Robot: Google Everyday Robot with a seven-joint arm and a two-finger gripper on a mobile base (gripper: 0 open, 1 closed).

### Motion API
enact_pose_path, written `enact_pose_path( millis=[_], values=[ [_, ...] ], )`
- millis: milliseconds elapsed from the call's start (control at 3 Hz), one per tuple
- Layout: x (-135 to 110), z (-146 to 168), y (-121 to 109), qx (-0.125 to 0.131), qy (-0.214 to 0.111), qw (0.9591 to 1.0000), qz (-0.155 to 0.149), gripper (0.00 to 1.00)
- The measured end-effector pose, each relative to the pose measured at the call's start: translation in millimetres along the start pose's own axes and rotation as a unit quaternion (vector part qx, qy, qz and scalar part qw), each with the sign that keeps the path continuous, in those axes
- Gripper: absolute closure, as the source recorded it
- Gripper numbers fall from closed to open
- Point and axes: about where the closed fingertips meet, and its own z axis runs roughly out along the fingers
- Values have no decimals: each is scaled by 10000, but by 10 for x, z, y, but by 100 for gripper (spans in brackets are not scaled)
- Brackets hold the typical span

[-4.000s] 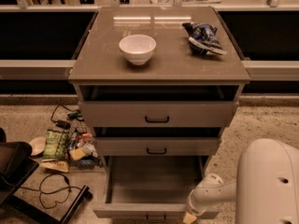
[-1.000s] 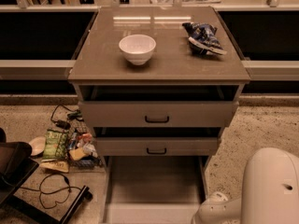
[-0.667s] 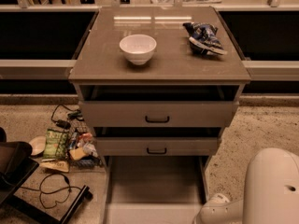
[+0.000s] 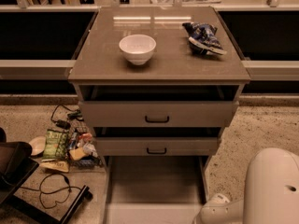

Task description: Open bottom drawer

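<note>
Speckled flooring surrounds a grey-beige bench with three drawers, and dark shelving runs behind it on both sides. On the bench top we see a white bowl left of centre and a crumpled blue snack bag near the right rear corner, well apart from the bowl. The top drawer sits slightly out, with a dark gap above its front. The middle drawer is also a little out. Below them the bottom drawer is drawn far out towards us. Its plain tray lies open to view, and its front runs off the lower edge. At the lower right we see our white arm beside the drawer's right side. Our pincer is beyond the bottom edge of the view, so we cannot tell whether it is open or closed. Left of the bench, a green packet, other wrappers and a looping black cable lie on the floor.
</note>
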Motion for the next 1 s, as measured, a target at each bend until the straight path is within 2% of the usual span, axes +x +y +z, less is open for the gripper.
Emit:
enact_pose_path(
  millis=[667, 1000],
  values=[
    [-18, -1, -13, 0, 0, 10000, 0, 100],
    [-20, -1, -15, 0, 0, 10000, 0, 82]
  ],
)
